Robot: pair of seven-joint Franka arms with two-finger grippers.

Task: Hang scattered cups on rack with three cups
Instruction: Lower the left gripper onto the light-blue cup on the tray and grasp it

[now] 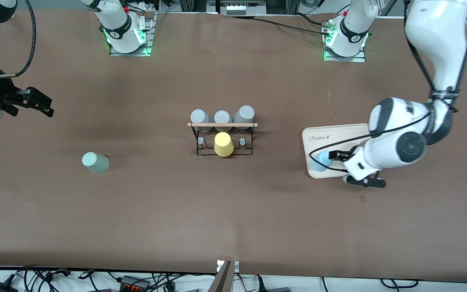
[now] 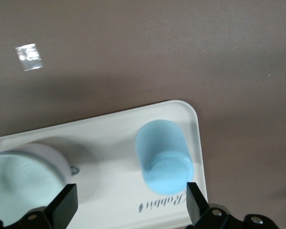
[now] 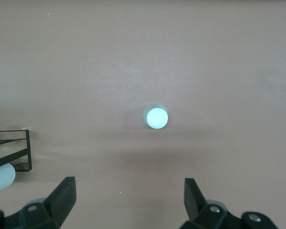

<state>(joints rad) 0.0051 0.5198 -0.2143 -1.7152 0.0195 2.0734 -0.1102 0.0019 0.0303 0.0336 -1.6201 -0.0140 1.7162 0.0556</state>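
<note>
The light blue cup (image 1: pixel 321 161) stands on the beige tray (image 1: pixel 339 136) toward the left arm's end of the table. My left gripper (image 1: pixel 332 156) is low over the tray, open, right beside this cup. In the left wrist view the cup (image 2: pixel 164 157) sits just ahead of my left gripper (image 2: pixel 129 205), close to one finger (image 2: pixel 195 202), not between the fingers. The mint green cup (image 1: pixel 95 162) stands alone on the table toward the right arm's end. My right gripper (image 1: pixel 39 103) is open and empty, up over bare table; its wrist view shows the mint cup (image 3: pixel 157 117) ahead of my right gripper (image 3: pixel 128 200).
The black wire rack (image 1: pixel 222 140) with its wooden rod stands mid-table. It carries a yellow cup (image 1: pixel 223 144) and three grey cups (image 1: pixel 222 118). A corner of the rack (image 3: pixel 14 152) shows in the right wrist view. A round pale raised part (image 2: pixel 19 176) sits on the tray.
</note>
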